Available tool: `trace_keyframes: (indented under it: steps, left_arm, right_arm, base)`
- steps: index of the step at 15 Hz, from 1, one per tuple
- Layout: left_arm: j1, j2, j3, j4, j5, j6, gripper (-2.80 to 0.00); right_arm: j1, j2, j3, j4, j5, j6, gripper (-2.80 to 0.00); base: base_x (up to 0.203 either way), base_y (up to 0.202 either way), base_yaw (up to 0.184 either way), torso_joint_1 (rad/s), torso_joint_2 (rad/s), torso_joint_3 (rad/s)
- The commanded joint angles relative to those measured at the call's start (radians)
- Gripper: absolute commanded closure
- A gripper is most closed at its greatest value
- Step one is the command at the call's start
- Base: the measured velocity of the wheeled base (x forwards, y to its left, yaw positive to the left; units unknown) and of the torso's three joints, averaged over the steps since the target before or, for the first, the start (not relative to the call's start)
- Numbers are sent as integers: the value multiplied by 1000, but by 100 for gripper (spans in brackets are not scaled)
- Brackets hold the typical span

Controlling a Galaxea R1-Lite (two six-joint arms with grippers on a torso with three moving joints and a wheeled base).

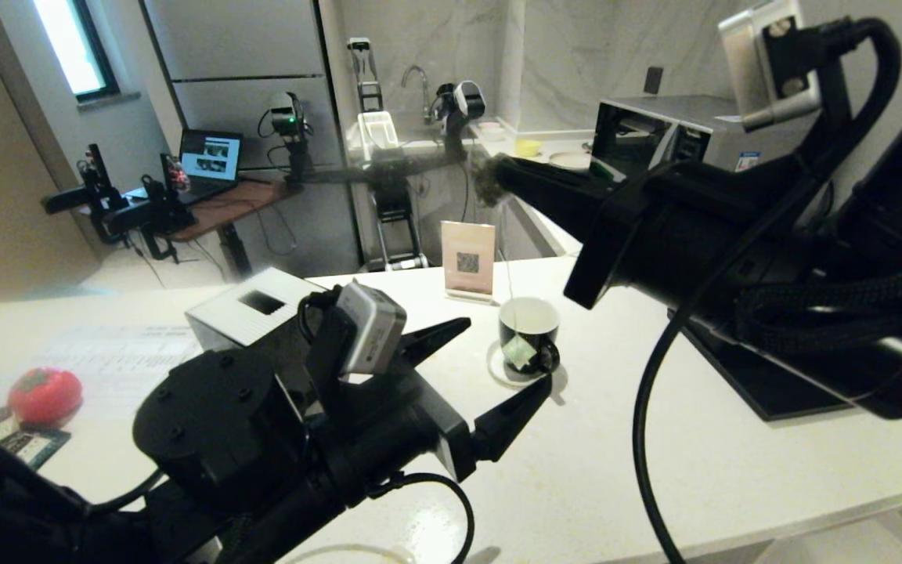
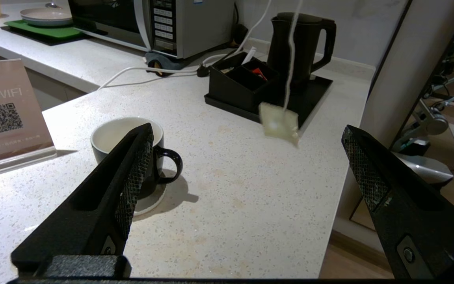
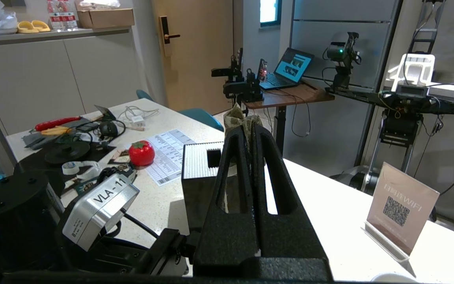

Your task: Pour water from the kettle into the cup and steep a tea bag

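The right tool (image 1: 490, 176) is raised above the bench (image 1: 654, 470), its 2 fingers pressed together and clenched on a greenish tuft (image 3: 242, 118) at their tips. In the head view a thin string (image 1: 510, 270) drops from those tips toward the cup (image 1: 529, 335). The tea bag (image 2: 279, 124) hangs at the string's lower end, a small pale square, tilted; in the head view it shows against the cup's front wall, and whether it touches the cup I cannot tell. From the left wrist view it hangs in the air, apart from the cup (image 2: 128, 142).

The cup stands upright on a round coaster (image 1: 502, 372), handle turned toward the robot's right. Its white inside shows, but whether water is in it cannot be told.

The left tool (image 1: 490, 360) is well above the bench, just beside the cup on the robot's left, its fingers spread wide and released, gripping nothing.

The kettle (image 2: 300, 43) stands upright on a black tray (image 2: 313, 94), well apart from the cup, with a black box (image 2: 239, 85) beside it on the same tray. A sign (image 1: 467, 260) with a QR code stands behind the cup, and a white-topped black cube (image 1: 255, 309) sits to the robot's left of it.
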Motion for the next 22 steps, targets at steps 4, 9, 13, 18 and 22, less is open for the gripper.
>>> trace_keyframes:
  steps: [4, 9, 13, 18, 22]
  left_arm:
    - [-1, 1, -3, -9, 0, -1, -280]
    - [-1, 3, -4, -9, -2, -1, -280]
    - [-1, 3, -4, -9, -3, -1, -280]
    - [-1, 6, -7, -10, -5, 0, 0]
    - [-1, 3, -9, -9, 1, -4, 0]
  right_arm:
    - [0, 0, 0, -5, 1, 0, 0]
    - [0, 0, 0, -6, 1, 0, 0]
    - [0, 0, 0, -5, 1, 1, 0]
    - [0, -8, 4, -5, 1, 0, 0]
    - [0, -8, 5, -5, 1, 0, 0]
  base:
    - [0, 0, 0, 0, 0, 0]
    - [0, 0, 0, 0, 0, 0]
    - [0, 0, 0, 0, 0, 0]
    - [0, 0, 0, 0, 0, 0]
    - [0, 0, 0, 0, 0, 0]
